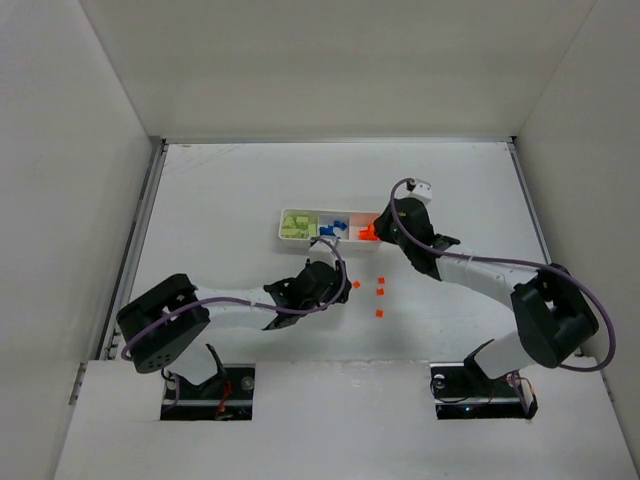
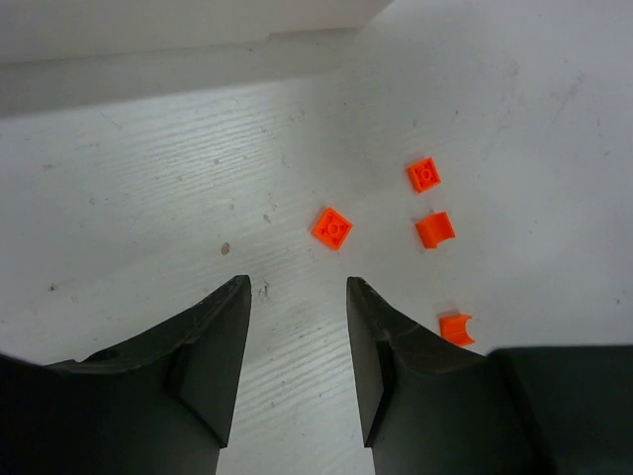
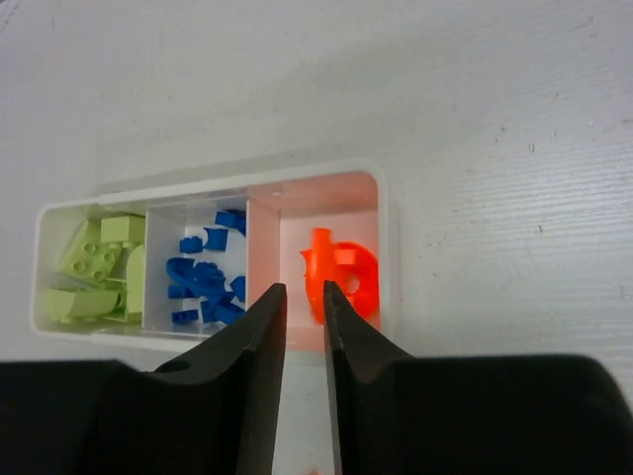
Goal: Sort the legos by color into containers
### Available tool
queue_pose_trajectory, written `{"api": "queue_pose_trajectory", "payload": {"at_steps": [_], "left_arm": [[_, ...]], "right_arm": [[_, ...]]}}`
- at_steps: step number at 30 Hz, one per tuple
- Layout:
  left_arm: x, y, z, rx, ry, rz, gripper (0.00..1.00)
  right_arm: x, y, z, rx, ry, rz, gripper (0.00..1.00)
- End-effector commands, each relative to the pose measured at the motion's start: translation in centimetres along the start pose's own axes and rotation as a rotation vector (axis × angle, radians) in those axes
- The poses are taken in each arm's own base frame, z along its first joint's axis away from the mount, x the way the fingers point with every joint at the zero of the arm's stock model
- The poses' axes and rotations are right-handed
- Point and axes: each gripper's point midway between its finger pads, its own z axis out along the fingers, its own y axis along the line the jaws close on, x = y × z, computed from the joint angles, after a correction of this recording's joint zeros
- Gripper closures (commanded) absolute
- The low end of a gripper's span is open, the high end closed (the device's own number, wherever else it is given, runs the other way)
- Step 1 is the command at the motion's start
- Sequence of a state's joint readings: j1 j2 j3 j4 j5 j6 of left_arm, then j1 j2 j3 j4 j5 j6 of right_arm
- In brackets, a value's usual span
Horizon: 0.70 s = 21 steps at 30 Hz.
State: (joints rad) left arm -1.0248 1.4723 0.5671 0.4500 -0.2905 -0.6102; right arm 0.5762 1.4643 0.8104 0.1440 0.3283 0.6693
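Orange bricks (image 2: 332, 229), four, lie on the worktop (image 2: 148, 178) close by the left gripper (image 2: 297, 287), its jaws apart and empty. The right gripper (image 3: 303, 289) hangs over the white tray (image 3: 384, 247), jaws barely parted, holding nothing, above its orange compartment (image 3: 307, 203); green pieces (image 3: 94, 267) and blue pieces (image 3: 203, 277) sit in the other two.

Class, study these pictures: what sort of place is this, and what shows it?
Probably a robotics lab test cell: white table boxed in by plain walls, left arm and right arm bolted down, small sorting tray.
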Motion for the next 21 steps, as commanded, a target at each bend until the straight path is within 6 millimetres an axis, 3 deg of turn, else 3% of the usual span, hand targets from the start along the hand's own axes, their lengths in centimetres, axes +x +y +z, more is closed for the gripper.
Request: {"api": "queue_pose_trajectory", "payload": {"at_steps": [1,5,10,15,21], "left_arm": [[0.0,-1.8,0.3,0.074,-0.008,0.059,0.58],[1.1,-2.9,0.9,0.093,0.013,0.117,0.57],[1.5,-2.5,2.0,0.049,0.016,0.146,0.57],[1.7,-2.3,3.2,0.023,0.02,0.192,0.58],[1.9,-1.3,4.1,-0.017,0.034,0.227,0.58]], "right_arm": [[-2.6,2.0,0.3,-0.053,-0.071,0.024,0.68],[-2.7,1.8,-0.5,-0.056,-0.08,0.026,0.65],[-1.7,1.0,-3.6,-0.07,-0.102,0.022,0.65],[1.6,-0.8,-6.6,-0.071,-0.065,0.054,0.67],[7.6,-2.8,-8.0,-0.019,0.065,0.026,0.67]]}}
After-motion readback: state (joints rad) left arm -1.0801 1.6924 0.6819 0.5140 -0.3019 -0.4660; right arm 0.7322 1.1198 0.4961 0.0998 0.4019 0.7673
